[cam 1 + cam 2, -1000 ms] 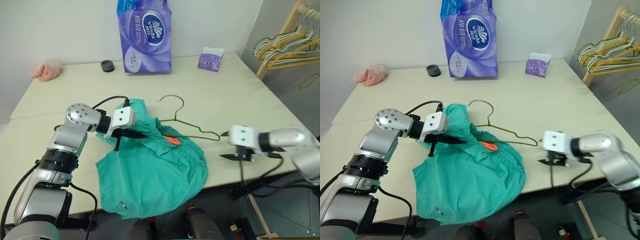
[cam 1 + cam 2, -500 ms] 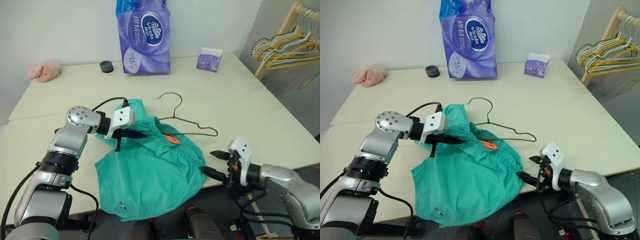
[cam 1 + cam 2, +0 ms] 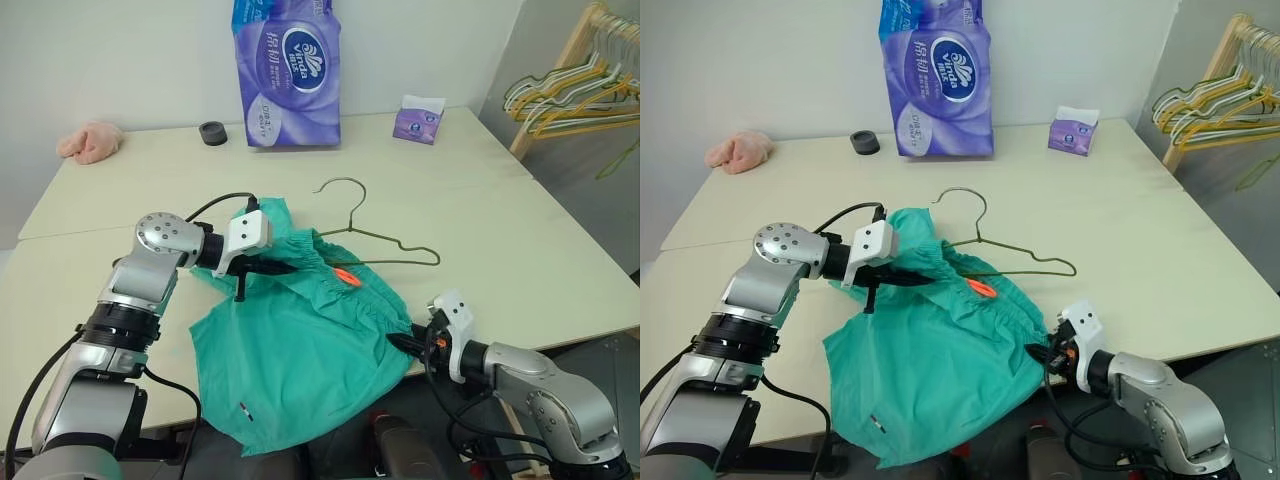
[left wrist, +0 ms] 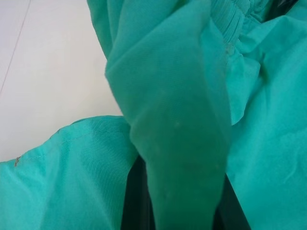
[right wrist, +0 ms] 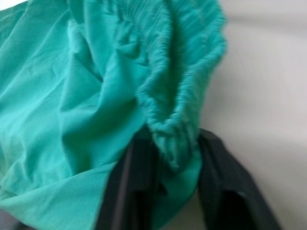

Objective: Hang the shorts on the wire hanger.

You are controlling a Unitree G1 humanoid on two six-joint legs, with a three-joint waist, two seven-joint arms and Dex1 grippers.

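From the head views, your left gripper (image 3: 262, 268) is pinched on the far-left waistband of the shorts (image 3: 300, 350), which sag off the table's (image 3: 480, 210) near edge; lift unevenly and they could drag the wire hanger (image 3: 375, 238), partly tucked under their far edge. In the left wrist view, teal cloth drapes over the clamped fingers. In the right wrist view, your right gripper (image 5: 177, 158) nips only the gathered waistband (image 5: 184, 86) at the near-right corner, a thin bite that may slip.

head eyes: high, down over table (image 3: 480, 200) | wrists: close on shorts (image 4: 192, 96), shared
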